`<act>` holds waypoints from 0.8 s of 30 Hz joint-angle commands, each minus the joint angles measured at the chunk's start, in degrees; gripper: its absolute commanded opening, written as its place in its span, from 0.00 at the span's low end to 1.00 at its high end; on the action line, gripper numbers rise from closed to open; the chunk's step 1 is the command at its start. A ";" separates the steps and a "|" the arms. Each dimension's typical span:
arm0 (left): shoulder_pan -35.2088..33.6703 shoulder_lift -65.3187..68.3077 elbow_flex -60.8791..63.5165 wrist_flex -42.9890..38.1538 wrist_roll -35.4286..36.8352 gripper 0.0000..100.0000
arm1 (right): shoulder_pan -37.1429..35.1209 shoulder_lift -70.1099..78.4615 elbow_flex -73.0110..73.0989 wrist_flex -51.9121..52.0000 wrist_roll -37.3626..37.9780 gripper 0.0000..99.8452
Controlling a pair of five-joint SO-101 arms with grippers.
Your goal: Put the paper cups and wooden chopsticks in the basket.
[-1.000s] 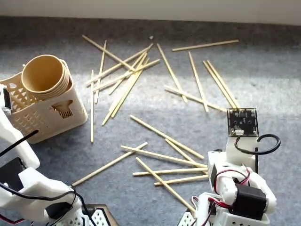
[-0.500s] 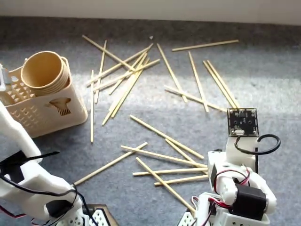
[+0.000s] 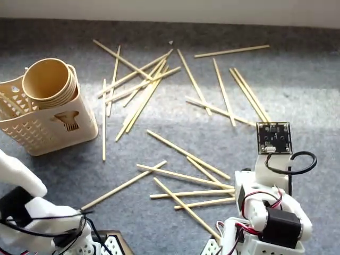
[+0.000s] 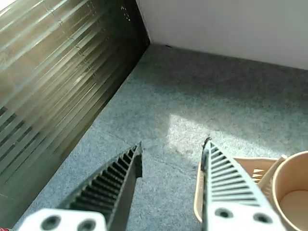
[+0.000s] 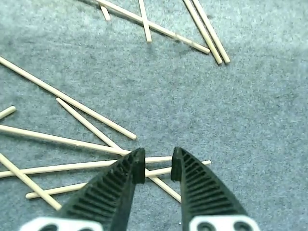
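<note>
Grey felt-covered table (image 3: 297,90), high view. The cream plastic lattice basket (image 3: 50,125) stands upright on it.

- In the basket: a stack of tan paper cups (image 3: 48,79), nested, mouths up, filling the end farther from the left arm (image 3: 32,212). The top cup is hollow. Thin pale sticks lean in the other end; cannot tell what they are.
- Pale wooden chopsticks (image 3: 141,87) lie flat on the table outside the basket, many of them. One lies alone just beside the basket's short end wall. A crossed fan lies near the basket, beyond that one. A loose heap lies well apart from the basket, in front of the right arm (image 3: 271,212). More are scattered farther still from the basket.

Left wrist view: the left pincer (image 4: 171,154) is part open and holds nothing. It hangs above bare table just beside the basket's rim (image 4: 260,166); a cup's mouth (image 4: 293,192) shows past one finger.

Right wrist view: the right pincer (image 5: 158,166) has its tips a narrow gap apart, nothing pinched. It is well apart from the basket, over chopsticks (image 5: 67,101) of the loose heap; two cross under the tips.
</note>
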 commanded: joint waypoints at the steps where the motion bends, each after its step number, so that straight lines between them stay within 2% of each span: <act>1: 2.68 -12.00 6.64 0.53 2.81 0.22 | -1.63 0.04 0.13 -1.01 0.88 0.11; 4: 8.92 -24.13 22.11 0.53 2.37 0.22 | -2.86 1.89 0.04 -1.01 0.88 0.11; 7: 18.95 -34.59 39.96 0.09 -3.52 0.22 | -2.86 6.55 -0.40 -1.01 0.88 0.11; 9: 22.11 -37.85 49.63 -2.99 -5.80 0.22 | -2.86 8.84 -0.40 -0.75 0.88 0.11; 14: 13.41 -36.26 56.92 -9.14 -5.98 0.22 | -2.77 9.27 -0.22 -0.66 0.88 0.11; 19: 4.70 -30.55 53.67 -10.73 -6.15 0.22 | -2.77 9.27 -0.40 -0.66 0.97 0.11; 24: -3.12 -22.55 52.35 -15.74 -6.24 0.22 | -2.77 9.27 -0.40 -0.66 0.97 0.11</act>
